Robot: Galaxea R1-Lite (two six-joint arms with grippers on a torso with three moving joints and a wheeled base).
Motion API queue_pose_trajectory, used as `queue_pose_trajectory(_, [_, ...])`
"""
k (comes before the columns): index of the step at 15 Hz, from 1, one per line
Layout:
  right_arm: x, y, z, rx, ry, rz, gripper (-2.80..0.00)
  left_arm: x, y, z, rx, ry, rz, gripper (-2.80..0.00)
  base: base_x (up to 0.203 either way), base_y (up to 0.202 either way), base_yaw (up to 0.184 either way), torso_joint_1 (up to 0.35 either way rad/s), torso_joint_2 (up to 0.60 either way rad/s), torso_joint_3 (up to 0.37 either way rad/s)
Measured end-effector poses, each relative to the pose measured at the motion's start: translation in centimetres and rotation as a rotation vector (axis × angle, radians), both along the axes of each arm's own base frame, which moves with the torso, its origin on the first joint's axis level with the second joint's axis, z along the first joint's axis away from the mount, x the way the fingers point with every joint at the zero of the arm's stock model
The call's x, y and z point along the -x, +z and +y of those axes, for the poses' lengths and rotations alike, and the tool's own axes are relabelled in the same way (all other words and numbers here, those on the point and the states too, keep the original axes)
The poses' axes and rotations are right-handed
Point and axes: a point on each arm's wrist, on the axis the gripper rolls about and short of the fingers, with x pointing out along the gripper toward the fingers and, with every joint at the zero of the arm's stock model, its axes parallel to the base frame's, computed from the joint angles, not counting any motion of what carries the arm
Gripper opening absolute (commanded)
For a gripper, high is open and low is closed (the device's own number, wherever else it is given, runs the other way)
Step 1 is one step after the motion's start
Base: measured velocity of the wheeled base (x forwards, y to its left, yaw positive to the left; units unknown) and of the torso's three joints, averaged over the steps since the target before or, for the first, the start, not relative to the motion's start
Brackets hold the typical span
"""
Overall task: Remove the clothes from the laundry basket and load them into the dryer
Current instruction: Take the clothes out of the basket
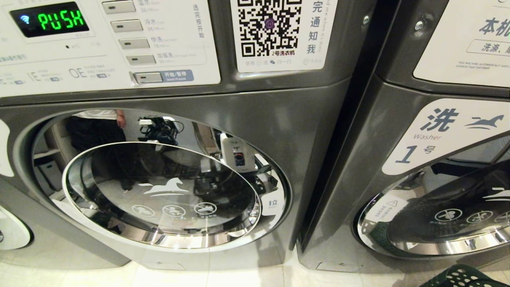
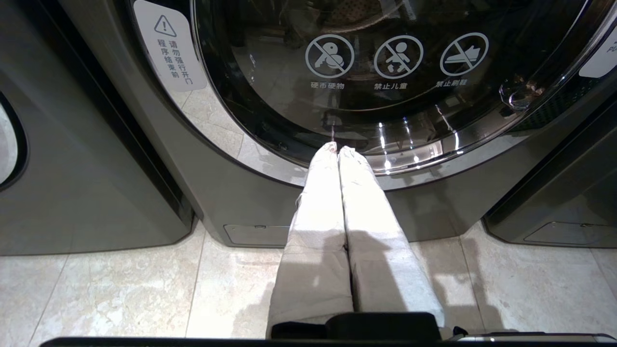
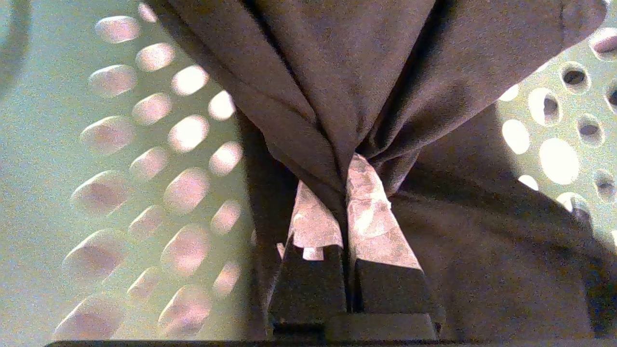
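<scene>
Right tool (image 3: 344, 202): my fingers are pinched tight on a fold of dark brown cloth (image 3: 337, 86); the cloth bunches into pleats right at my fingertips (image 3: 368, 212), which wear pale wrapping; this tool shows only in its own wrist view
Cloth: it fills the middle of the right wrist view, gathered where I grip it and spreading wider away from me; I cannot tell what kind of garment it is
Basket: the green perforated wall of the laundry basket (image 3: 144, 159) stands on both sides of the cloth, so tool and cloth are inside it; in the head view a corner of the basket (image 1: 464, 277) sits on the floor at the lower right, in front of the right-hand machine
Left tool (image 2: 339, 150): my two white-wrapped fingers lie pressed together with nothing between them; they point at the lower rim of a round glass door (image 2: 385, 72), held above the tiled floor (image 2: 120, 289)
Machines: two grey front-loaders stand side by side; the left machine's door (image 1: 159, 195) is closed; its display (image 1: 50, 19) reads PUSH in green; the right one (image 1: 438, 159) is labelled Washer 1
</scene>
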Motion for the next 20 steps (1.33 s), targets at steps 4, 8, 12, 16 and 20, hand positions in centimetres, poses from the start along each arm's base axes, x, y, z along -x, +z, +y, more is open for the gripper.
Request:
queue_pose_trajectory(4, [2.9,4.6,-1.6,0.013,0.047,-0.009,-2.80,0.0,0.0,0.0,0.000,0.000,0.000,-2.80,0.000,0.000,0.000,0.000,0.00,0.000])
queue_pose_trajectory(8, [5.4,10.4,-0.1,0.091,0.216,-0.036,-2.80,0.0,0.0,0.0,0.000,0.000,0.000,-2.80,0.000,0.000,0.000,0.000,0.00,0.000])
queue_pose_trajectory(12, [7.4,16.7,2.3,0.306,0.426,0.008,-2.80,0.0,0.0,0.0,0.000,0.000,0.000,-2.80,0.000,0.000,0.000,0.000,0.00,0.000])
queue_pose_trajectory(16, [10.0,21.6,3.2,0.497,0.451,0.086,-2.80,0.0,0.0,0.0,0.000,0.000,0.000,-2.80,0.000,0.000,0.000,0.000,0.00,0.000])
queue_pose_trajectory(20, [12.0,25.9,5.7,0.722,0.578,0.090,-2.80,0.0,0.0,0.0,0.000,0.000,0.000,-2.80,0.000,0.000,0.000,0.000,0.00,0.000])
